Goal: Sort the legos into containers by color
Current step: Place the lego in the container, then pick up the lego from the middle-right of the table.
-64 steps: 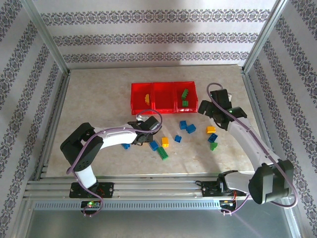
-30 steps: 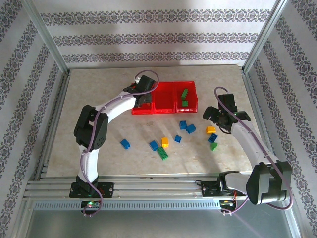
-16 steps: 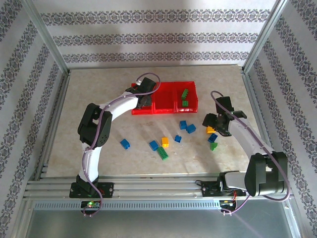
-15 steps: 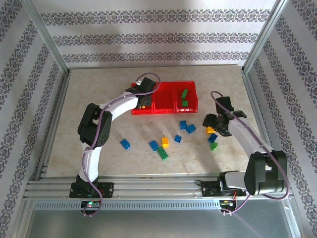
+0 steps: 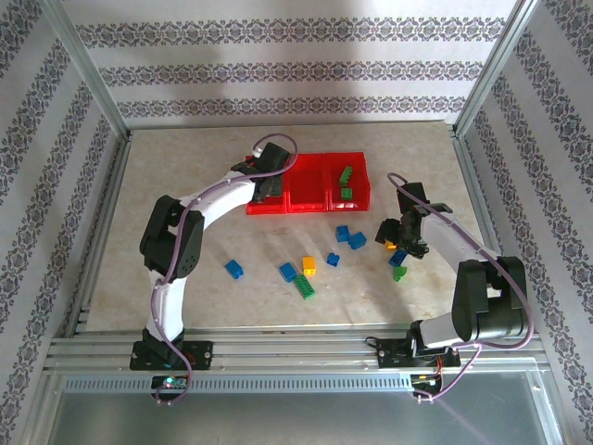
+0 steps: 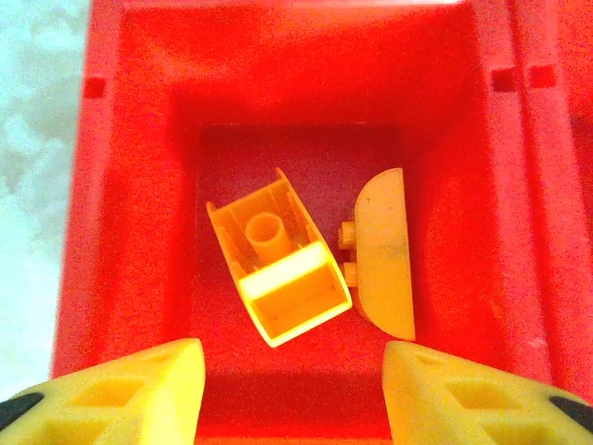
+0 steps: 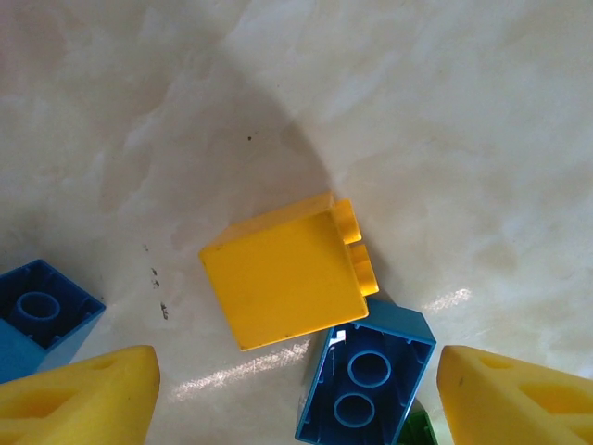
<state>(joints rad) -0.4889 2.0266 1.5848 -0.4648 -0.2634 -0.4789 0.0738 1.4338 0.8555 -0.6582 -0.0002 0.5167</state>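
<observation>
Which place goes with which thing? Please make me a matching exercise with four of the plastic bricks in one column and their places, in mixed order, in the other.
Things
1. hollow yellow plastic brick
2. pair of green plastic bricks
3. long green plastic brick
4. yellow plastic brick with studs on its side

Places
A. on the pale marbled table, beside a blue brick with two round holes
B. right bin of the red translucent row
C. left red bin, next to a rounded yellow piece
D. on the table, closest to the arm bases

Pairs: 1-C, 2-B, 3-D, 4-A
</observation>
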